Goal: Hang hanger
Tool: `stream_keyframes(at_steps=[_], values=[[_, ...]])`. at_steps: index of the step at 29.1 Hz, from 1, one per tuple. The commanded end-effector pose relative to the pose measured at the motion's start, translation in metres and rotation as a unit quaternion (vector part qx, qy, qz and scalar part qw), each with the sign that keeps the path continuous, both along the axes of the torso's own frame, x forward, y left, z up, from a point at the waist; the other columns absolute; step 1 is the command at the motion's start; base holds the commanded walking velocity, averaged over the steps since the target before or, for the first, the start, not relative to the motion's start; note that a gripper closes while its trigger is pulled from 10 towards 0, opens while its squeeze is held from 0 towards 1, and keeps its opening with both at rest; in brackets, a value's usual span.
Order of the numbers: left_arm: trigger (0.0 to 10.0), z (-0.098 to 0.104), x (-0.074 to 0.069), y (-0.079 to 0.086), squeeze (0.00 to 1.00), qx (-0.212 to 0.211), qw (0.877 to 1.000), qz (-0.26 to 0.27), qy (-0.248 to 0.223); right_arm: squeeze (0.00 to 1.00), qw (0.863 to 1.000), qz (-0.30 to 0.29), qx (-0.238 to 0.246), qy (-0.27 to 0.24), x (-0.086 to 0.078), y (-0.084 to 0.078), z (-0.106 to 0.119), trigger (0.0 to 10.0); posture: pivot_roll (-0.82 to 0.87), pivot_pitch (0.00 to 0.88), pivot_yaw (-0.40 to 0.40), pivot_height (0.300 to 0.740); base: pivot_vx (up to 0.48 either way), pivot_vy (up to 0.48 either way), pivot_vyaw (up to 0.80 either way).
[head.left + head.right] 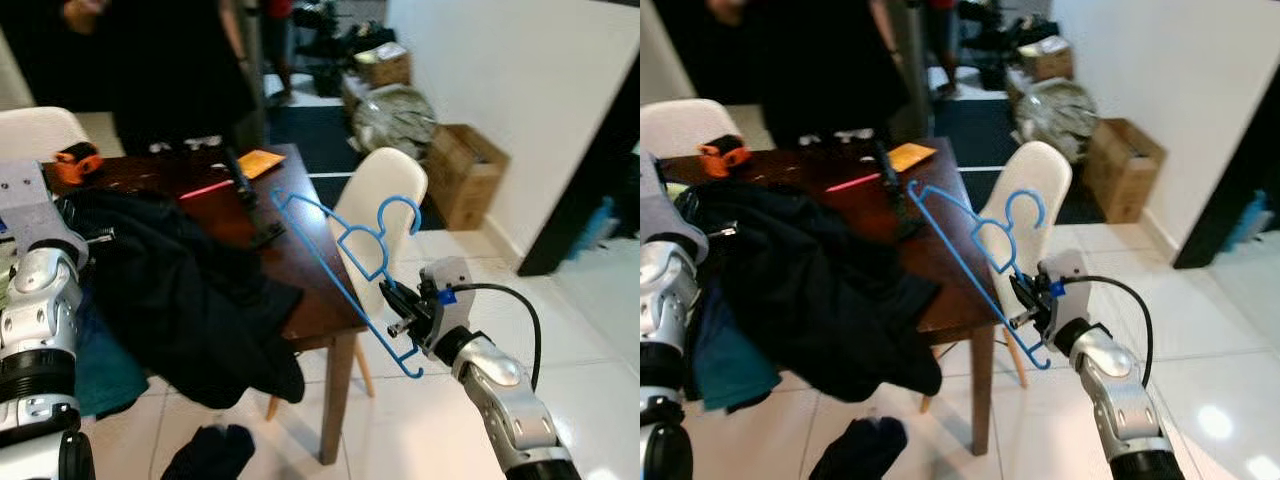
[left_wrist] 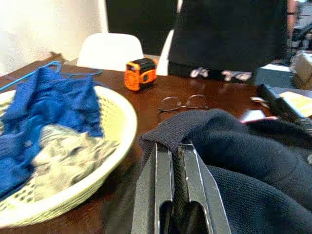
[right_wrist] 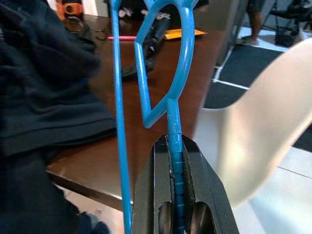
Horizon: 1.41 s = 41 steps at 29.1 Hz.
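Observation:
My right gripper (image 1: 397, 308) is shut on a blue plastic hanger (image 1: 340, 262), held in the air beside the table's right edge, in front of a cream chair (image 1: 384, 207). In the right wrist view the hanger (image 3: 171, 87) runs straight out from between the fingers (image 3: 202, 190). A dark garment (image 1: 180, 290) is heaped on the brown table (image 1: 310, 260) and droops over its front edge. My left gripper (image 2: 176, 161) is shut on a fold of that dark garment (image 2: 243, 156).
A cream basket (image 2: 114, 126) with blue cloth, an orange tape measure (image 2: 140, 73) and glasses (image 2: 183, 103) lie on the table. A person in black (image 1: 170, 60) stands behind it. Cardboard boxes (image 1: 465, 170) line the right wall. Dark cloth (image 1: 210, 452) lies on the tiled floor.

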<state>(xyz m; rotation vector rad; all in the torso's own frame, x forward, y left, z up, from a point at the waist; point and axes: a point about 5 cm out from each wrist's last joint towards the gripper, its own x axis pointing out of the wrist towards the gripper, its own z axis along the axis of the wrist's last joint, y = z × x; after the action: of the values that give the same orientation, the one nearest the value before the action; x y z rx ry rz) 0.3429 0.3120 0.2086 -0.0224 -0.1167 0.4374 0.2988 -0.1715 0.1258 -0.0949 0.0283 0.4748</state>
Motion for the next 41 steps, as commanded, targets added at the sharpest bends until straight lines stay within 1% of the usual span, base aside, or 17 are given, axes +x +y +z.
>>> stream_keyframes(at_steps=[1, 5, 6, 8, 12, 16, 17, 18, 20, 22, 26, 28, 29, 30, 31, 35, 41], values=[[10.0, 0.004, 0.005, -0.002, 0.00, -0.006, 1.000, -0.016, 0.003, 0.00, 1.000, -0.009, 0.002, 0.003, 0.000, -0.005, 0.000, 10.0, -0.04, 0.000, -0.010, 0.740, 0.000, 0.000, 0.00], [10.0, 0.000, 0.010, -0.010, 0.00, -0.021, 0.998, -0.057, 0.011, 0.00, 1.000, -0.010, 0.001, 0.002, 0.000, -0.005, 0.000, 10.0, -0.04, 0.000, -0.010, 0.740, 0.000, 0.000, 0.00], [10.0, 0.005, 0.014, -0.018, 0.88, -0.017, 0.996, -0.089, -0.003, 0.00, 1.000, -0.011, 0.000, 0.001, 0.000, -0.005, 0.001, 10.0, -0.04, 0.000, -0.012, 0.740, 0.000, 0.000, 0.00], [10.0, 0.008, 0.015, -0.021, 1.00, -0.010, 0.995, -0.101, -0.007, 0.00, 1.000, -0.012, 0.000, 0.001, 0.000, -0.005, 0.001, 10.0, -0.04, 0.000, -0.012, 0.740, 0.000, 0.000, 0.00], [10.0, 0.014, 0.018, -0.020, 1.00, 0.004, 0.994, -0.107, -0.002, 0.00, 1.000, -0.012, 0.000, 0.002, 0.000, -0.005, 0.001, 10.0, -0.04, 0.000, -0.011, 0.740, 0.000, 0.000, 0.00], [10.0, 0.021, 0.015, -0.011, 1.00, 0.118, 0.988, -0.084, 0.050, 0.00, 1.000, -0.012, 0.000, 0.003, 0.000, -0.005, 0.001, 10.0, -0.05, 0.000, -0.009, 0.740, 0.000, 0.000, 0.00], [10.0, 0.022, 0.013, -0.008, 1.00, 0.181, 0.976, -0.086, 0.089, 0.00, 1.000, -0.012, 0.001, 0.003, -0.001, -0.005, 0.001, 10.0, -0.05, 0.000, -0.009, 0.740, 0.000, 0.000, 0.00], [10.0, 0.022, 0.013, -0.008, 1.00, 0.181, 0.976, -0.086, 0.089, 0.00, 1.000, -0.012, 0.001, 0.003, -0.001, -0.005, 0.001, 10.0, -0.05, 0.000, -0.009, 0.740, 0.000, 0.000, 0.00], [10.0, 0.017, 0.004, 0.004, 1.00, 0.388, 0.894, -0.069, 0.215, 0.00, 1.000, -0.013, 0.002, 0.004, -0.001, -0.006, 0.001, 10.0, -0.04, 0.000, -0.009, 0.740, 0.000, 0.000, 0.00], [10.0, 0.020, -0.005, 0.010, 1.00, 0.437, 0.861, -0.064, 0.250, 0.00, 1.000, -0.013, 0.004, 0.005, -0.001, -0.005, 0.001, 10.0, -0.04, 0.000, -0.009, 0.740, 0.000, 0.000, 0.00], [10.0, 0.025, -0.007, 0.008, 1.00, 0.421, 0.874, -0.073, 0.233, 0.00, 1.000, -0.013, 0.004, 0.005, -0.001, -0.005, 0.001, 10.0, -0.04, 0.000, -0.009, 0.740, 0.000, 0.000, 0.00], [10.0, 0.054, -0.004, -0.008, 1.00, 0.299, 0.944, -0.097, 0.098, 0.00, 1.000, -0.013, 0.006, 0.005, -0.001, -0.005, 0.001, 10.0, -0.04, 0.000, -0.011, 0.740, 0.000, 0.000, 0.00], [10.0, 0.071, -0.006, -0.016, 0.71, 0.249, 0.963, -0.100, 0.023, 0.00, 1.000, -0.012, 0.007, 0.006, 0.000, -0.005, 0.001, 10.0, -0.03, 0.000, -0.012, 0.740, 0.000, 0.000, 0.00], [10.0, 0.071, -0.006, -0.016, 0.71, 0.249, 0.963, -0.100, 0.023, 0.00, 1.000, -0.012, 0.007, 0.006, 0.000, -0.005, 0.001, 10.0, -0.03, 0.000, -0.012, 0.740, 0.000, 0.000, 0.00], [10.0, 0.088, -0.009, -0.024, 0.00, 0.216, 0.971, -0.098, -0.043, 0.00, 1.000, -0.012, 0.009, 0.007, 0.000, -0.005, 0.001, 10.0, -0.03, 0.000, -0.012, 0.740, 0.000, 0.000, 0.00], [10.0, 0.112, -0.020, -0.033, 0.00, 0.190, 0.969, -0.077, -0.135, 0.00, 1.000, -0.011, 0.011, 0.008, 0.000, -0.004, 0.000, 10.0, -0.03, 0.000, -0.013, 0.740, 0.000, 0.000, 0.00], [10.0, 0.122, -0.029, -0.049, 0.00, 0.183, 0.962, -0.060, -0.192, 0.00, 1.000, -0.012, 0.016, 0.011, 0.002, -0.005, 0.000, 10.0, -0.02, 0.000, -0.015, 0.740, 0.000, 0.000, 0.00]])
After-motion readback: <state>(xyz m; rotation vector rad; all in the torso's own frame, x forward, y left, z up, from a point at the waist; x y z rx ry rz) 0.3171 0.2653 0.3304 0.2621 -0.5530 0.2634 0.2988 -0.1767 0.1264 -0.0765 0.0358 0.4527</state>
